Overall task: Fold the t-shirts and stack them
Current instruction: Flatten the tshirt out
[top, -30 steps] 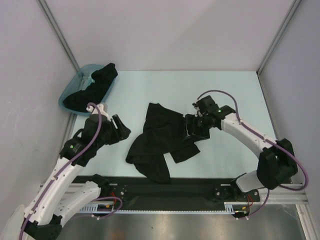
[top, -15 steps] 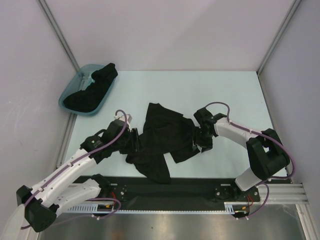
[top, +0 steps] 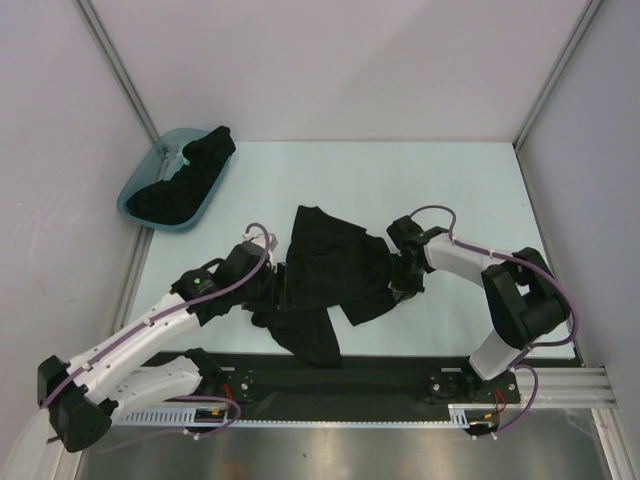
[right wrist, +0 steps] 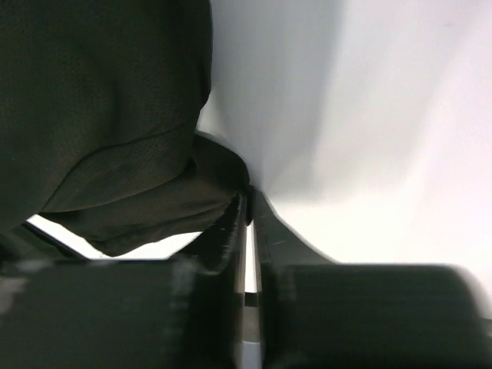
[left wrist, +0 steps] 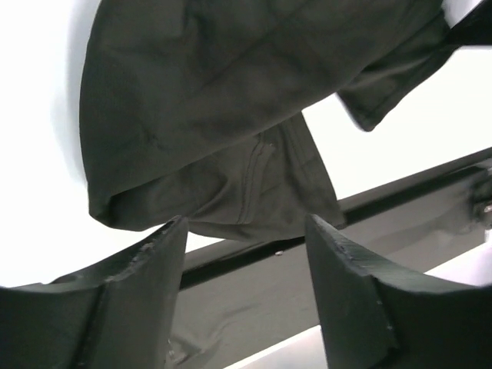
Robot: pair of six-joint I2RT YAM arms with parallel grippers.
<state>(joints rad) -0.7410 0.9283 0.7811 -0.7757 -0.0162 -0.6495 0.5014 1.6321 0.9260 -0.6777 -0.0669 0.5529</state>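
Observation:
One black t-shirt [top: 325, 275] lies crumpled in the middle of the pale table, and a lobe of it hangs toward the near edge. My left gripper [top: 275, 283] is at its left edge, open. In the left wrist view the shirt [left wrist: 231, 115] lies just beyond the spread fingertips [left wrist: 165, 254], with nothing between them. My right gripper [top: 397, 283] sits low at the shirt's right edge. In the right wrist view its fingers [right wrist: 231, 231] are pressed together, with a fold of the black cloth [right wrist: 115, 138] caught at their tips.
A teal tub [top: 142, 185] at the far left holds more black t-shirts [top: 190, 172] heaped over its rim. A black rail [top: 400, 375] runs along the table's near edge, just past the shirt's lower lobe. Grey walls close in both sides.
My left arm moved lower and slightly right, at the shirt's left edge. The right gripper dropped onto the shirt's right edge and closed.

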